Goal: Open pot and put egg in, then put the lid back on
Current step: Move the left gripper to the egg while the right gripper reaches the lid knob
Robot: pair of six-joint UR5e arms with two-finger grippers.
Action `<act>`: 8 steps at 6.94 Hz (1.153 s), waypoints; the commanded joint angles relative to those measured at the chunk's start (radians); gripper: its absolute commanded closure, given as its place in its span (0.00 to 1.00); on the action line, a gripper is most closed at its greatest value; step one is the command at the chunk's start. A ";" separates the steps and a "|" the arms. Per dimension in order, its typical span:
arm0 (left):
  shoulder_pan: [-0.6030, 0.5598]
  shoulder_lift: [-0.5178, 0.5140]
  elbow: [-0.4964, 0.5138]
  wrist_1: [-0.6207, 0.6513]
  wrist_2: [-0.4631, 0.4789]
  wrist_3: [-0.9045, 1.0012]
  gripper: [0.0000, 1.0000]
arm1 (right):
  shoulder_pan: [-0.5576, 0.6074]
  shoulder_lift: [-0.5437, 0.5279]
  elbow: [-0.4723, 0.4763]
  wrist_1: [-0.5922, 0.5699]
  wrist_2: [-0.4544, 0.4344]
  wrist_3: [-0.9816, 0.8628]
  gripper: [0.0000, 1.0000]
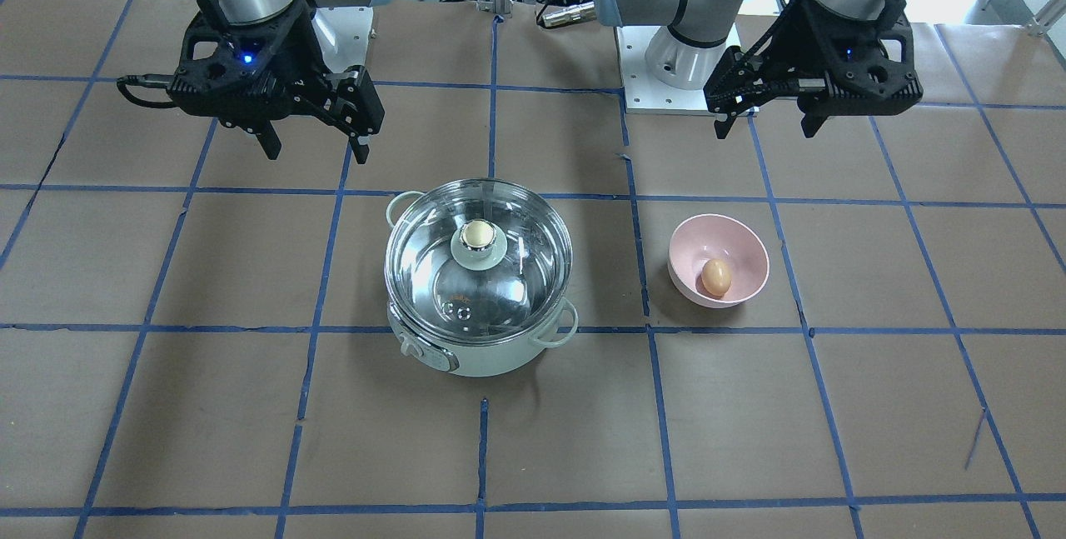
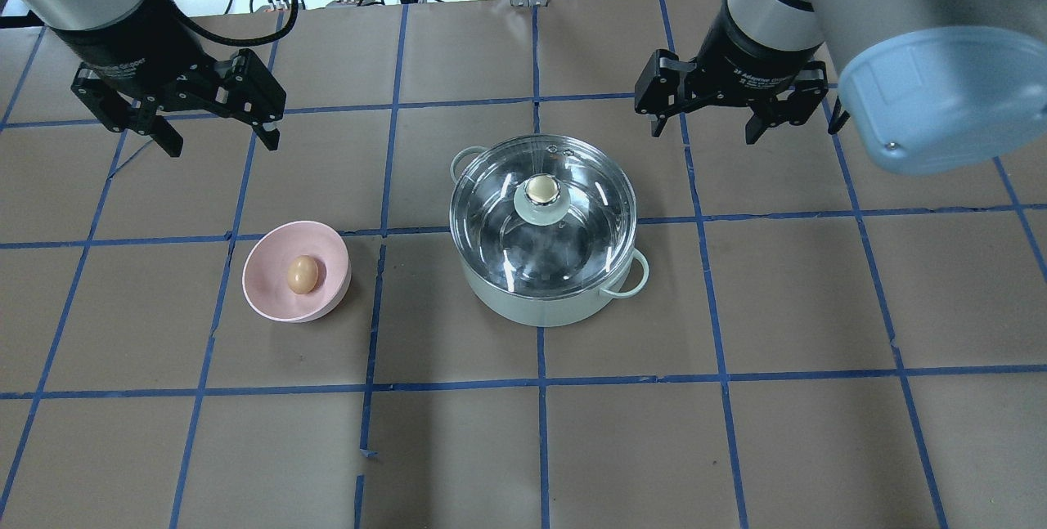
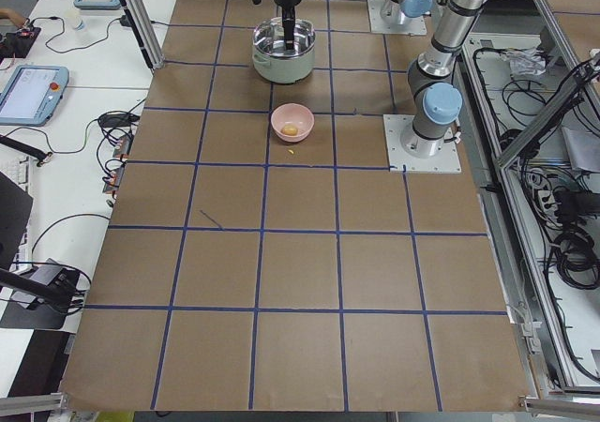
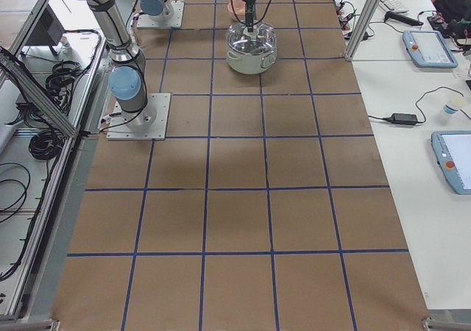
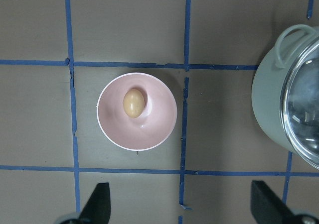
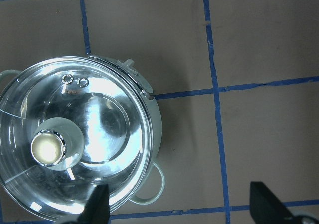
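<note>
Jaws hung open and empty on both arms; the right gripper (image 2: 705,135) sat nearer the round clear glass lid (image 2: 491,218) closing the pale mint-green pot (image 2: 532,308), the left gripper (image 2: 223,145) nearer the small tan egg (image 2: 302,274) in its pink bowl (image 2: 266,259).

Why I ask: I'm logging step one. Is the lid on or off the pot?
On. The glass lid sits level on the mint-green pot, covering its whole rim, with its knob upright in the middle.

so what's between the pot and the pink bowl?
Nothing: in the overhead view, only brown paper and a blue tape line separate pot and pink bowl.
</note>
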 commanded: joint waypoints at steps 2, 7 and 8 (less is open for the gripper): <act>-0.002 -0.001 -0.003 -0.001 0.001 0.006 0.00 | 0.003 0.025 0.009 -0.033 -0.003 0.024 0.00; 0.096 0.002 -0.279 0.148 -0.004 0.179 0.00 | 0.131 0.122 0.022 -0.267 0.013 0.197 0.00; 0.125 0.002 -0.342 0.244 -0.002 0.184 0.00 | 0.173 0.143 0.023 -0.279 0.012 0.258 0.00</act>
